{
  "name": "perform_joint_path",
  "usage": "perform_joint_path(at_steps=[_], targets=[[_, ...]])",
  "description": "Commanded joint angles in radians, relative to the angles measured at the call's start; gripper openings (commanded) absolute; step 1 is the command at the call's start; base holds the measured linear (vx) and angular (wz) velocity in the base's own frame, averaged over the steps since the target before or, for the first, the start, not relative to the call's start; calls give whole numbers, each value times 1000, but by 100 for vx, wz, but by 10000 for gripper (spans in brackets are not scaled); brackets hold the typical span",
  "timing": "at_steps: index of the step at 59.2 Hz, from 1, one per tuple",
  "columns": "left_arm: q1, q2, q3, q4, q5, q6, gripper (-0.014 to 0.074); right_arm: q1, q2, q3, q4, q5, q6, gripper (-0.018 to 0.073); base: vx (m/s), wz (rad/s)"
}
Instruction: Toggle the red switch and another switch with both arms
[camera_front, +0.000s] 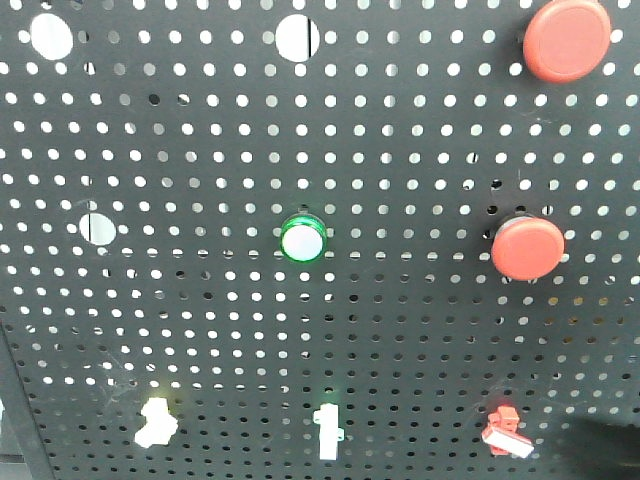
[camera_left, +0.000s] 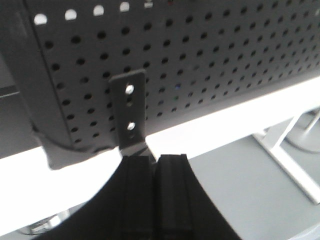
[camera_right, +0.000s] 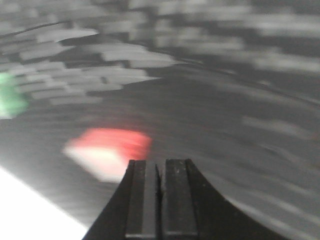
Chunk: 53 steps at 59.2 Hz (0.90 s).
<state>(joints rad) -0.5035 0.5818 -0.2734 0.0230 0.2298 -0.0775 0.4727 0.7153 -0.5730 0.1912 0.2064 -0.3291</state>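
The red switch (camera_front: 505, 432) is a small red toggle with a white-tipped lever, low on the right of the black pegboard (camera_front: 400, 330). A pale yellow-white switch (camera_front: 155, 422) sits low on the left. In the right wrist view the red switch (camera_right: 107, 150) is a blur just up and left of my right gripper (camera_right: 160, 162), whose jaws are shut and empty; I cannot tell if they touch it. My left gripper (camera_left: 154, 159) is shut with nothing in it, just below a metal bracket (camera_left: 128, 112) at the board's lower edge. No switch shows in that view.
A green-and-white toggle (camera_front: 327, 430) stands between the two small switches. A lit green round button (camera_front: 302, 239) is mid-board. Two big round red push-buttons (camera_front: 567, 38) (camera_front: 527, 247) are on the right. A white table edge (camera_left: 240, 120) runs under the board.
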Motion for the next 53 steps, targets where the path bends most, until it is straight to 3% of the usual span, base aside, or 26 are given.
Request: perform_joint_path(at_steps=[1, 23, 32, 53], targets=[[2, -6, -24, 21, -67, 0, 3, 47, 33, -33, 28, -163, -21, -6, 0, 0], [2, -5, -24, 27, -77, 0, 3, 52, 98, -34, 70, -247, -15, -6, 0, 0], [2, -5, -24, 27, -81, 0, 3, 52, 153, -34, 122, -162, -20, -6, 0, 0], [2, -5, -24, 35, -82, -1, 3, 52, 216, -33, 120, 49, -28, -6, 0, 0]])
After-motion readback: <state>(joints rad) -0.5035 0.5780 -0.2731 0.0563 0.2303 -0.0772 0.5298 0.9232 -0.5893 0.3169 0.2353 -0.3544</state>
